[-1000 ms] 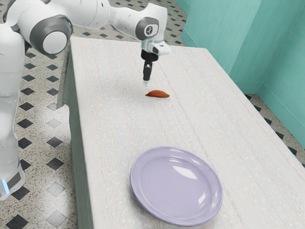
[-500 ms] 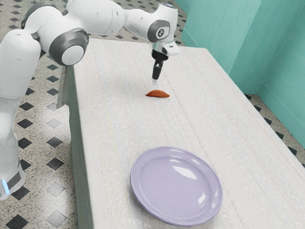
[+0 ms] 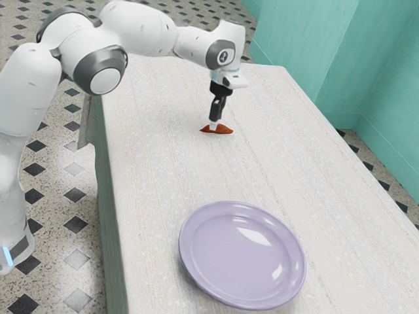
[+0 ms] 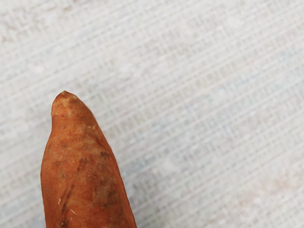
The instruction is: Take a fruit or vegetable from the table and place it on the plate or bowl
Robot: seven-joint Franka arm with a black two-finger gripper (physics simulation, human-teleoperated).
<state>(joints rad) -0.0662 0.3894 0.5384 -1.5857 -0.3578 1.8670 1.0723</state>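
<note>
A small reddish-brown sweet potato [image 3: 219, 129] lies on the pale wooden table [image 3: 294, 150], towards its far half. My gripper [image 3: 213, 122] points straight down and has come right onto the sweet potato near its middle, its tip at the vegetable's top. In the wrist view the sweet potato [image 4: 83, 171] looms large just under my hand, its tapered tip pointing away across the table grain. A lilac plate [image 3: 242, 254] sits empty near the table's front edge, well short of the gripper.
The table's edge at the exterior view's left drops to a checkered floor [image 3: 59, 196]. Teal walls [image 3: 340, 52] stand beyond the table at the exterior view's right. Bare tabletop lies between the sweet potato and the plate.
My arm has swung toward the exterior view's right and lowered. The gripper went from hovering behind and left of the sweet potato to sitting right on it. The sweet potato and plate have not moved.
</note>
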